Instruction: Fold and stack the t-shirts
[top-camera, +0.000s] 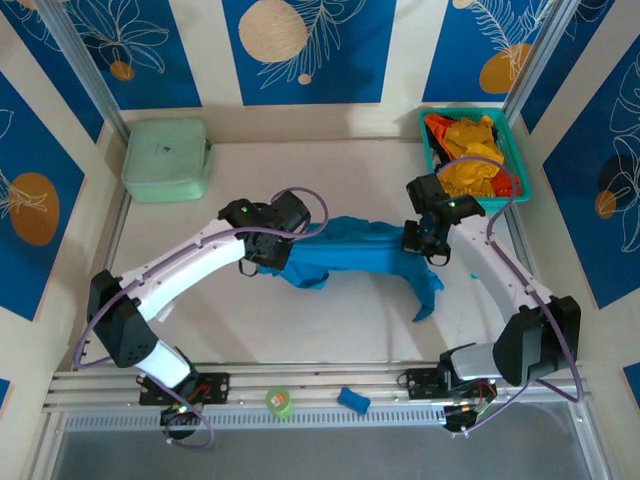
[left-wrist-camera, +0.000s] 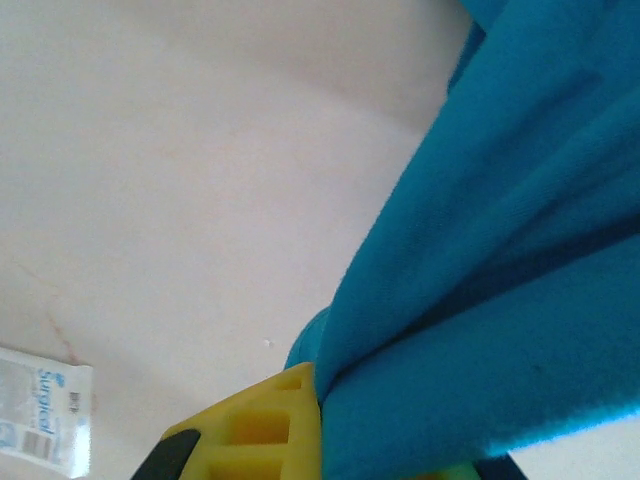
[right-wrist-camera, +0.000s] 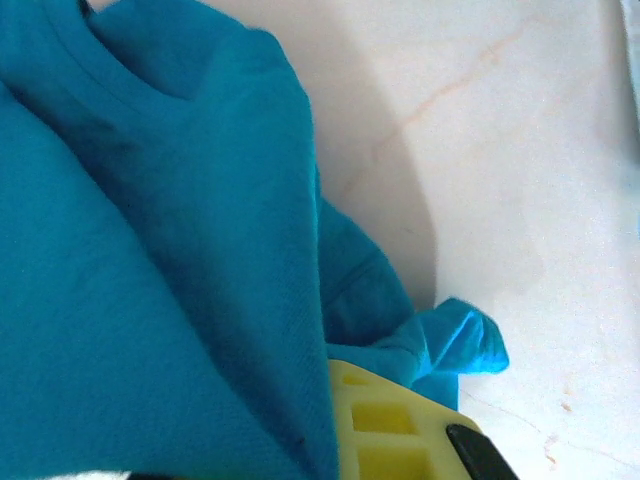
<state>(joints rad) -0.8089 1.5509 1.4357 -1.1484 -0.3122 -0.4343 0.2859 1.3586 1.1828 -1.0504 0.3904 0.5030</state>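
Observation:
A blue t-shirt (top-camera: 355, 247) stretches across the middle of the table between both arms, one end trailing down to the lower right. My left gripper (top-camera: 282, 247) is shut on its left end; blue cloth (left-wrist-camera: 500, 260) spills over the yellow finger (left-wrist-camera: 265, 425) in the left wrist view. My right gripper (top-camera: 425, 240) is shut on the shirt's right part, where folds of the blue t-shirt (right-wrist-camera: 170, 250) cover all but one yellow finger (right-wrist-camera: 395, 425). More t-shirts, yellow-orange (top-camera: 470, 160) and red-orange (top-camera: 437, 124), lie crumpled in the teal basket (top-camera: 520, 160) at the back right.
A mint-green square case (top-camera: 167, 158) sits at the back left. On the front rail lie a green tape roll (top-camera: 280, 401) and a small blue piece (top-camera: 352, 400). A white printed packet (left-wrist-camera: 40, 410) lies on the table near the left gripper.

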